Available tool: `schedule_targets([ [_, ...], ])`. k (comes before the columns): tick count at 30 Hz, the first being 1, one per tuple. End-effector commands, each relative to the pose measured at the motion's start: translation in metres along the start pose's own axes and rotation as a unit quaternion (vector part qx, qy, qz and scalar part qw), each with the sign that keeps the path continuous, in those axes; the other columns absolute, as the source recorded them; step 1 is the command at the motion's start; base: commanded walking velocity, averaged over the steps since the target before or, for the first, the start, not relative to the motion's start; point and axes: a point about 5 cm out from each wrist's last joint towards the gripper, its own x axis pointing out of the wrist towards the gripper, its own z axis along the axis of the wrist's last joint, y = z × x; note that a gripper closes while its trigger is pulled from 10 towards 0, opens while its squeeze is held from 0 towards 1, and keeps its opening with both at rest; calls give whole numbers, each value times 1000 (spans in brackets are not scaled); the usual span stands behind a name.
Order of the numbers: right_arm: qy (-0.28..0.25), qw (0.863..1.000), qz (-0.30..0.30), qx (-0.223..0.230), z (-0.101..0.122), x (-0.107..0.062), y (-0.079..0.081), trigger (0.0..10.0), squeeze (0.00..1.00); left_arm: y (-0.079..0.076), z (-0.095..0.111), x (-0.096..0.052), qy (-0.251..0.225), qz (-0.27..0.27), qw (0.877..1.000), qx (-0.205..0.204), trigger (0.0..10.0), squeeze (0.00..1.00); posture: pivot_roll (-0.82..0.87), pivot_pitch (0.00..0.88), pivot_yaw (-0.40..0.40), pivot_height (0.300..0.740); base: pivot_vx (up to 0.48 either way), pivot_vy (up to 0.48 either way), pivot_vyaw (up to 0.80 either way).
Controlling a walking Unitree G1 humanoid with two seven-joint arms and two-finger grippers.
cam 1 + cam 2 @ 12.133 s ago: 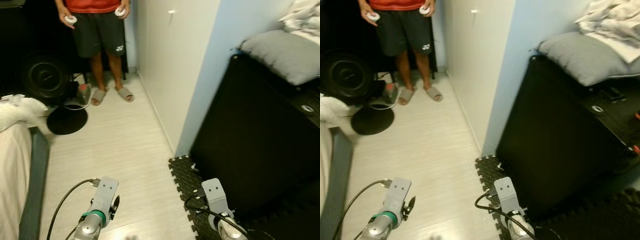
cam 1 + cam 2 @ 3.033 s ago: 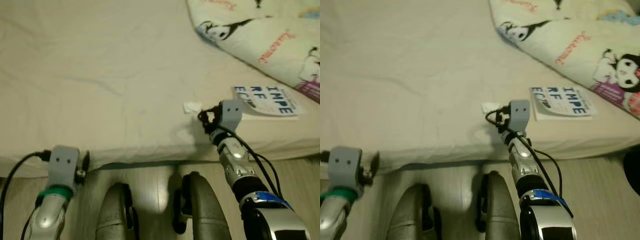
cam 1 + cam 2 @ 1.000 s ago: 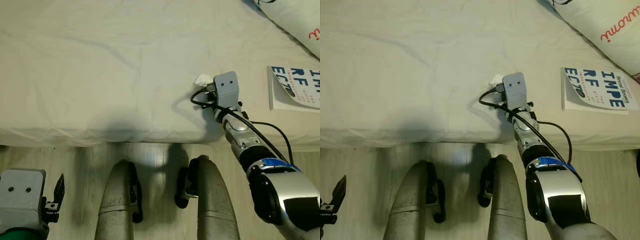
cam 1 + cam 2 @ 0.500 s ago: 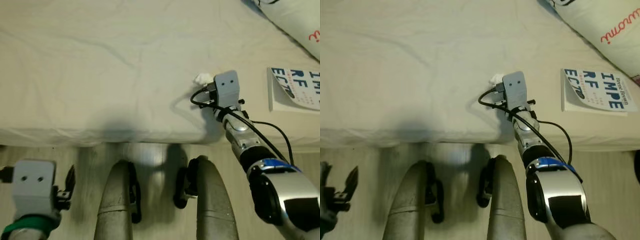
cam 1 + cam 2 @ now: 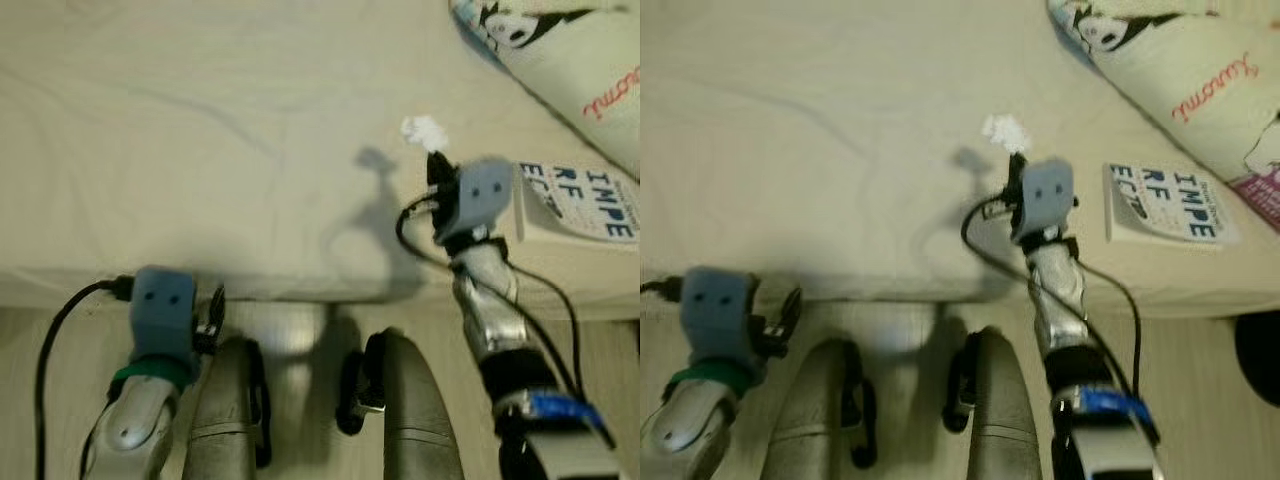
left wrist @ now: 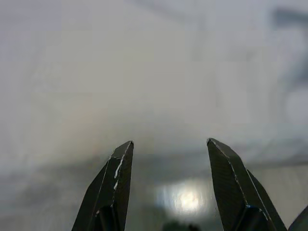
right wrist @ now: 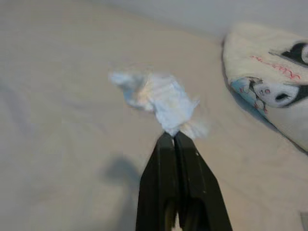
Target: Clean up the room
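At the lower left of the head view the left gripper (image 5: 213, 312) hangs by the near edge of the cream-sheeted bed (image 5: 180, 150), over the pale wood-look floor (image 5: 40, 330); in the left wrist view its two black fingers (image 6: 118, 168) stand well apart with nothing between them. Along the bottom centre, the robot's two grey legs (image 5: 300, 420) stand just in front of the mattress edge. Right of centre, the silver right arm (image 5: 490, 310) reaches up over the bed, and the right gripper (image 5: 433, 165) has its fingertips pinched together on the lower end of a small crumpled white tissue wad (image 5: 422, 130). The wad sits just beyond the tips, higher in the frame, and appears lifted off the sheet: a dark shadow (image 5: 375, 160) lies on the bedding to its left. In the right wrist view the fingers are pressed flat together with the white paper bunching out from their tips (image 7: 161, 101). Further right, a white paperback book with blue lettering (image 5: 575, 205) lies flat near the bed's edge, beside the arm, and a cartoon-printed cream pillow (image 5: 560, 60) fills the upper right corner.
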Motion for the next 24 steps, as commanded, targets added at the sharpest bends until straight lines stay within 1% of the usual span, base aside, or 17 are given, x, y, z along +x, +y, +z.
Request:
schedule_targets([
  [1,8,1000,-9,13,0,-14,1,10000,0,-7,-8,3,10,-14,1000,-5,10000,0,36,271,-31,630,0,0,0],
  [3,8,1000,-9,13,0,-14,1,10000,0,-7,-8,3,10,-14,1000,-5,10000,0,36,271,-31,630,0,0,0],
  [4,13,999,-19,30,-2,-24,4,10000,0,-11,-6,9,2,-20,1000,-9,10000,0,9,233,-18,630,0,0,0],
  [5,31,998,-34,47,-7,-38,7,10000,0,-13,-2,16,-9,-26,1000,-13,10000,0,-21,191,0,630,0,0,0],
  [6,31,998,-34,47,-7,-38,7,10000,0,-13,-2,16,-9,-26,1000,-13,10000,0,-21,191,0,630,0,0,0],
  [7,48,996,-47,55,-11,-50,9,10000,0,-14,1,22,-17,-28,999,-16,10000,0,-29,180,5,630,0,0,0],
  [8,48,996,-47,55,-11,-50,9,10000,0,-14,1,22,-17,-28,999,-16,10000,0,-29,180,5,630,0,0,0],
  [10,75,994,-67,52,-18,-70,10,10000,0,-10,5,29,-30,-24,999,-21,10000,0,-47,152,20,630,0,0,0],
  [12,93,993,-71,26,-23,-80,7,10000,0,-3,8,33,-37,-12,999,-29,10000,0,-61,131,24,630,0,0,0],
  [13,101,992,-71,21,-24,-83,6,10000,0,0,8,35,-40,-3,999,-31,10000,0,-65,122,24,630,0,0,0],
  [14,101,992,-71,21,-24,-83,6,10000,0,0,8,35,-40,-3,999,-31,10000,0,-65,122,24,630,0,0,0],
  [16,122,990,-72,16,-28,-90,3,10000,0,9,13,39,-53,26,998,-38,10000,0,-66,109,20,640,0,0,0],
  [18,122,990,-72,16,-28,-90,3,10000,0,9,13,39,-53,26,998,-38,10000,0,-66,109,20,640,0,0,0],
  [20,138,988,-70,9,-34,-93,0,10000,0,17,20,44,-72,51,995,-42,10000,0,-60,95,7,650,0,0,0],
  [24,147,987,-67,3,-35,-94,-1,10000,0,18,23,46,-81,57,994,-44,10000,0,-56,91,2,660,0,0,0],
])
